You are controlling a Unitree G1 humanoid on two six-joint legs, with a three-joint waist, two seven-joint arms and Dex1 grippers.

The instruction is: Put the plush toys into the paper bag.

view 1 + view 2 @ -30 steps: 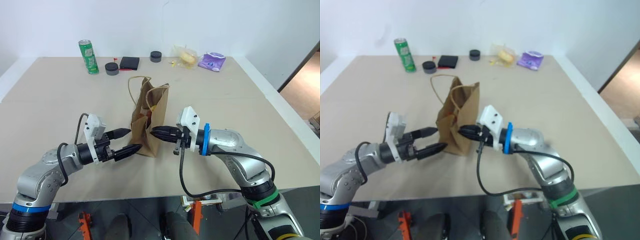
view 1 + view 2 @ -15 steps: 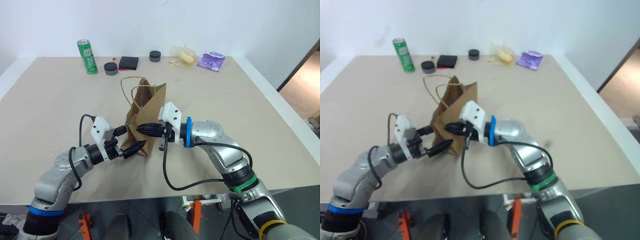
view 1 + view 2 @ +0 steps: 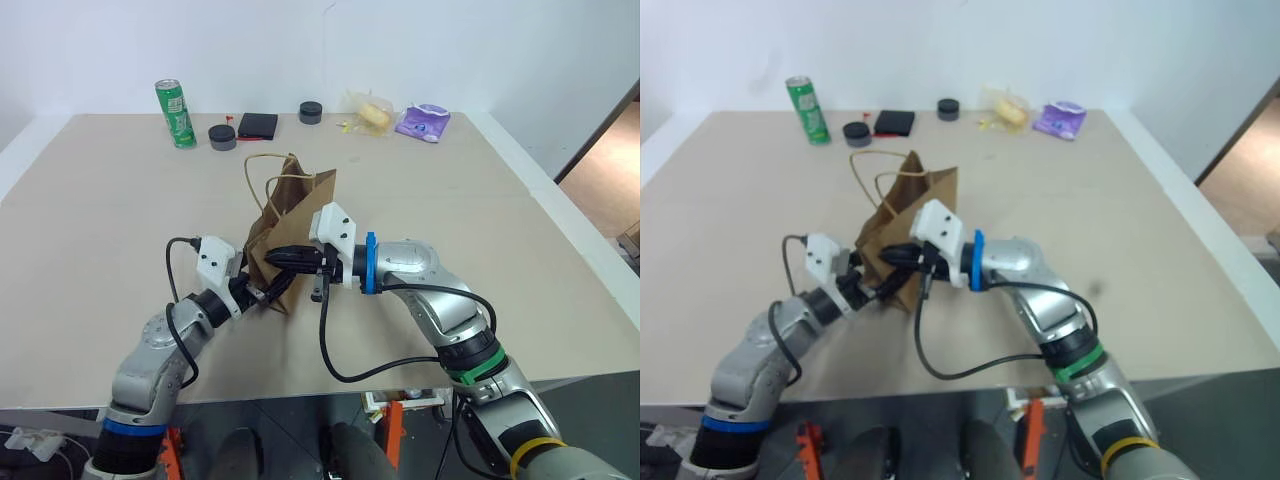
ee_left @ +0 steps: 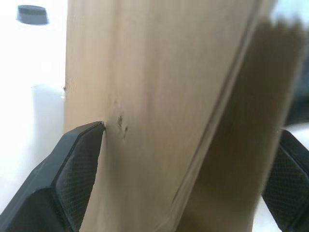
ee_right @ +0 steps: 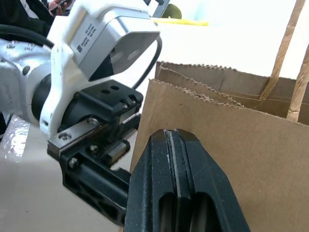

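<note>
Paper bag (image 3: 290, 225) stands mid-table, well in front of the green can (image 3: 175, 113), leaning a bit, w/ both loop handles up. We can't see the plush toys from here, so they may be inside already. We think this step is about fixing or holding the bag. Our left gripper (image 3: 268, 294) is wide open, one finger each side of the bag's near bottom corner, gripping nothing yet. Our right gripper (image 3: 283, 256) is shut tight, empty, its tip pressed on the bag's side. Next we'd prob. close the left fingers on the paper, gently, so the bag doesn't fall. Vs a sec ago: both grippers came in closer, the left now around the bag, and the bag got pushed away from the purple packet (image 3: 423, 121).
</note>
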